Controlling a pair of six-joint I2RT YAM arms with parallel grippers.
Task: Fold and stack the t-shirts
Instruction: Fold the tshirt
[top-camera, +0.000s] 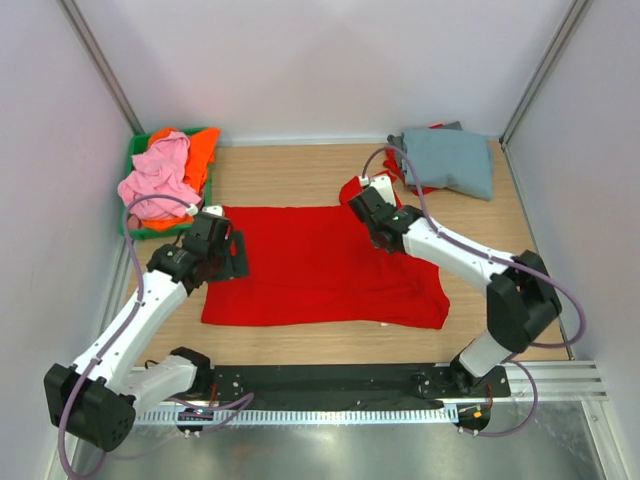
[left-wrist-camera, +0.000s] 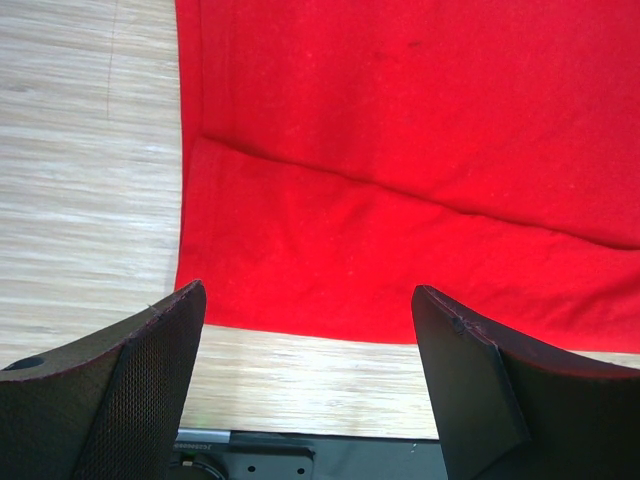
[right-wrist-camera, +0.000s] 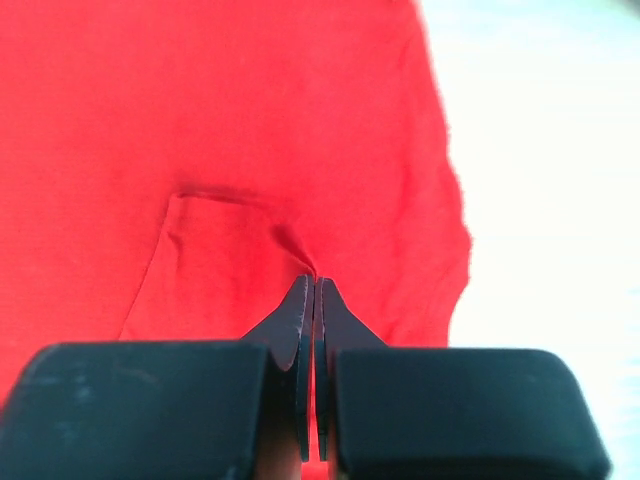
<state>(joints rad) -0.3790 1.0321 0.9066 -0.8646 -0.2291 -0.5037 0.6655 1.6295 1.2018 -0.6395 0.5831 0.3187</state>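
Red t-shirt (top-camera: 320, 265), flat on worktop (top-camera: 300, 175).
Right tool (right-wrist-camera: 315, 288) closed, apparently nipping a cloth pucker at its tips; left tool (left-wrist-camera: 308, 292) wide open, hem just ahead.

Bright even light, blown-out right-wrist edge

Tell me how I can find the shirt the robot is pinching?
Look at the middle of the wooden table. The red t-shirt lies spread flat there, the right gripper pinching a small fold of it. It is the only shirt laid open: the grey-blue shirt sits in the far right corner and the pink shirt is bunched in the green bin.
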